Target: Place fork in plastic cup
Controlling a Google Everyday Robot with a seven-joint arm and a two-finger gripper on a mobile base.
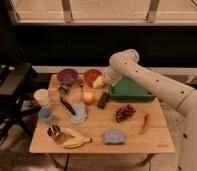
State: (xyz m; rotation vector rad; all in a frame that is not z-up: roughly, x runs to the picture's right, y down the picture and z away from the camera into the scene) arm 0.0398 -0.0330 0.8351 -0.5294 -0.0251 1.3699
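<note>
My gripper hangs well above the table at the right rim of the red bowl, left of the green tray. A thin greyish fork seems to lie on the table between the purple bowl and the red bowl, just left of the gripper. A white plastic cup stands at the table's left edge, with a blue cup in front of it. The larger black utensil lies between the cups and the fork.
An orange fruit, a black block and a grey-blue cloth sit mid-table. Grapes, a red chili, a blue sponge, a banana and a small can lie toward the front. A black chair stands left.
</note>
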